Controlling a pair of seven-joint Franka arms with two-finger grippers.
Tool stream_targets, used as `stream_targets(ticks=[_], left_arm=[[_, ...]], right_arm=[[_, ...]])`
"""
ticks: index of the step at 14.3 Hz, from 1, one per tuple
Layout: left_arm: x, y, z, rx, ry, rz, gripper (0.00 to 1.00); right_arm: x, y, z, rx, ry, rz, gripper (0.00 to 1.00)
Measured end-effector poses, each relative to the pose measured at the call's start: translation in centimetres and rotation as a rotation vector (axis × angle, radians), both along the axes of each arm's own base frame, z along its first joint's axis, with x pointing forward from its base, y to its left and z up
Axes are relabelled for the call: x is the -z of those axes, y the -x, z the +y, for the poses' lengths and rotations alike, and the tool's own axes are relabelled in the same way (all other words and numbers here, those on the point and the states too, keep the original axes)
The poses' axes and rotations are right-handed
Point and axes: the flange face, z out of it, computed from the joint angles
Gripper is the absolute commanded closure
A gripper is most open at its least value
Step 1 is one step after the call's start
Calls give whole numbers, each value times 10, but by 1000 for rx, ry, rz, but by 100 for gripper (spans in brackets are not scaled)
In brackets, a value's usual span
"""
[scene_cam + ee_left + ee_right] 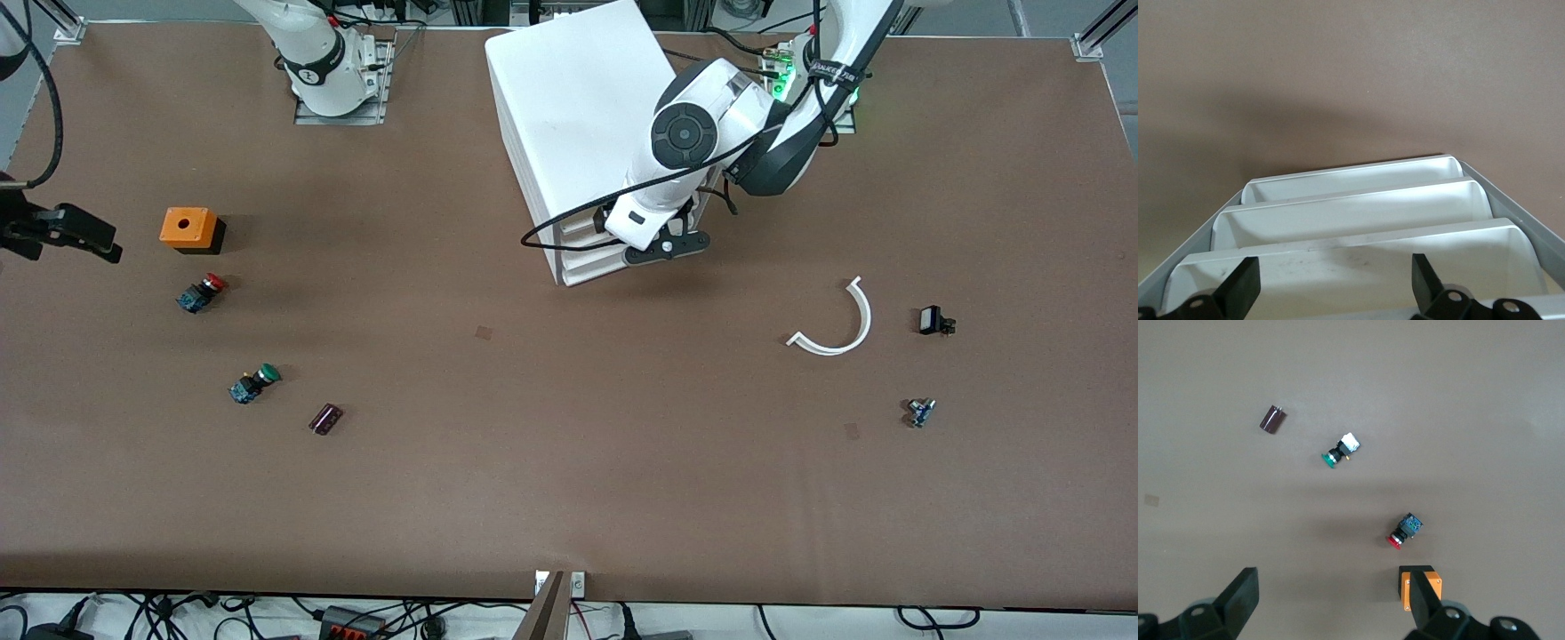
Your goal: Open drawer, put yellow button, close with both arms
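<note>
desk: flat, matt brown surface [569, 462]
cabinet: large white box [569, 116] of smooth plastic, near the arms' bases; its front faces the front camera
drawer: uppermost [580, 228] of the shallow white trays; its lip sits level with those below it, not pulled out
trays: in the left wrist view, stepped scoop-shaped lips [1351, 220] with faint dark scuffs
left gripper: black [667, 251], hanging at the cabinet's front by the upper trays; jaws spread wide [1335, 283], gripping nothing
right gripper: black [89, 236], at the right arm's end of the desk, over bare surface beside the orange box; jaws wide apart [1331, 600], empty
yellow button: cannot tell; no yellow cap can be made out
orange box: square, black base, round hole on top [188, 228]
red button: round red cap [201, 292]; just nearer the front camera than the orange box
green button: round green cap [254, 383]; nearer still
dark block: small, glossy maroon [325, 419]; beside the green button
white arc: thin curved plastic strip [840, 324]; toward the left arm's end
</note>
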Motion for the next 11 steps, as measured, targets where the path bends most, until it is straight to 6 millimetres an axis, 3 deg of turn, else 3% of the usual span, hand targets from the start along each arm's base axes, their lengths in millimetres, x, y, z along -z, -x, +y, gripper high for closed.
stream_targets(ticks=[3,7,11], left_arm=[[-11,-22,22,17,24,-26,0],[-33,-84,112,104,13,-80,0],[-73,-118,174,251,-99,-86,0]], right_arm=[[1,5,3,-5,-1,0,0],[6,5,3,8,-2,8,0],[7,5,3,14,-2,11,0]])
